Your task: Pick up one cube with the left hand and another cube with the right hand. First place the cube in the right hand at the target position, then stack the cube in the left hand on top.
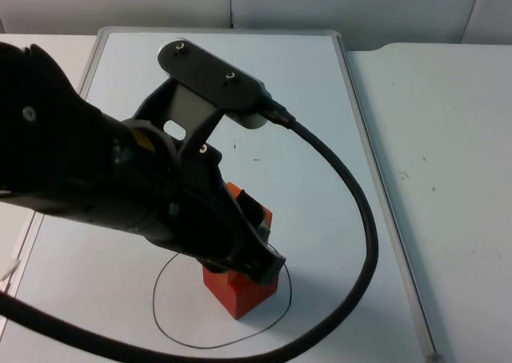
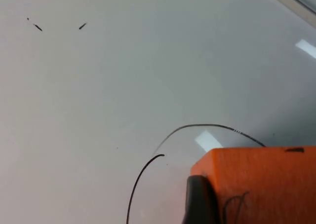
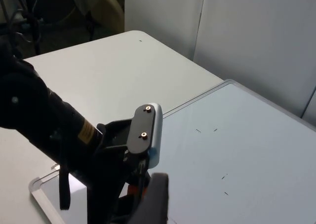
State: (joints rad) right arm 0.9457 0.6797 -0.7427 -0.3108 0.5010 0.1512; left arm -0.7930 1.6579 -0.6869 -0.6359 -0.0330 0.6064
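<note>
Inside the drawn black circle [image 1: 172, 319] on the whiteboard stands an orange cube [image 1: 238, 293]. A second orange cube [image 1: 258, 217] sits on top of it, mostly hidden by my left gripper [image 1: 250, 247], which is shut on this upper cube. In the left wrist view a black fingertip [image 2: 197, 202] presses against the side of the upper orange cube [image 2: 261, 184], with the circle line [image 2: 143, 177] beside it. My right gripper [image 3: 153, 204] waits far back and high, looking at the left arm [image 3: 74, 140] from a distance.
The whiteboard [image 1: 320, 139] with its grey frame lies on the white table [image 1: 448, 155]. A thick black cable [image 1: 356, 211] loops over the board to the right of the stack. A few small pen marks [image 2: 38, 27] dot the board.
</note>
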